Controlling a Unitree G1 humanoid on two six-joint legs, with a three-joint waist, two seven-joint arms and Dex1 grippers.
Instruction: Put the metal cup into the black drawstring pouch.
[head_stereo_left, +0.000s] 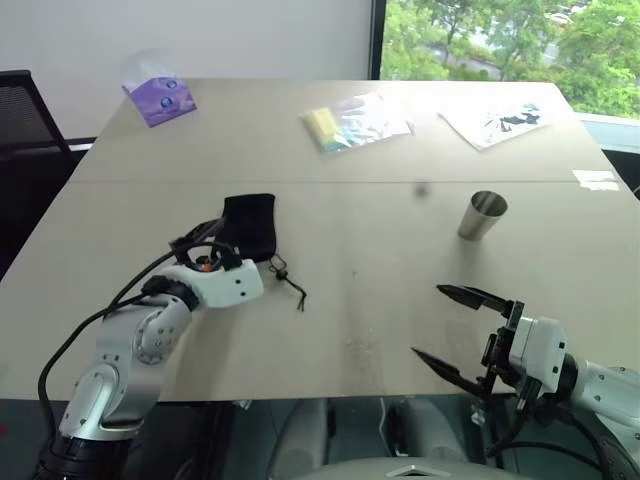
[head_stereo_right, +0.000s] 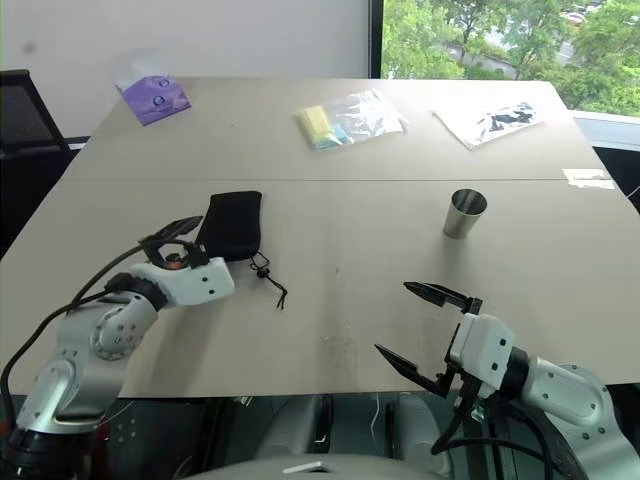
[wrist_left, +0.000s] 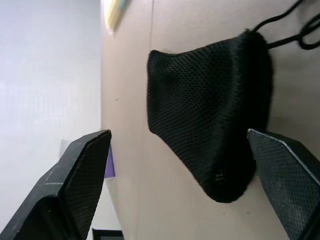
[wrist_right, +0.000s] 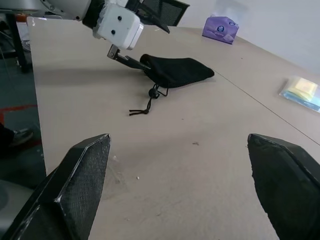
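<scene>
On a wide beige table, the metal cup stands upright on the robot's right side, well apart from the black drawstring pouch, which lies flat to the left (its cord trailing toward the near edge). The left gripper hovers at the pouch, jaws spread and empty; the right gripper hangs near the front edge, likewise released, grasping nothing.
</scene>
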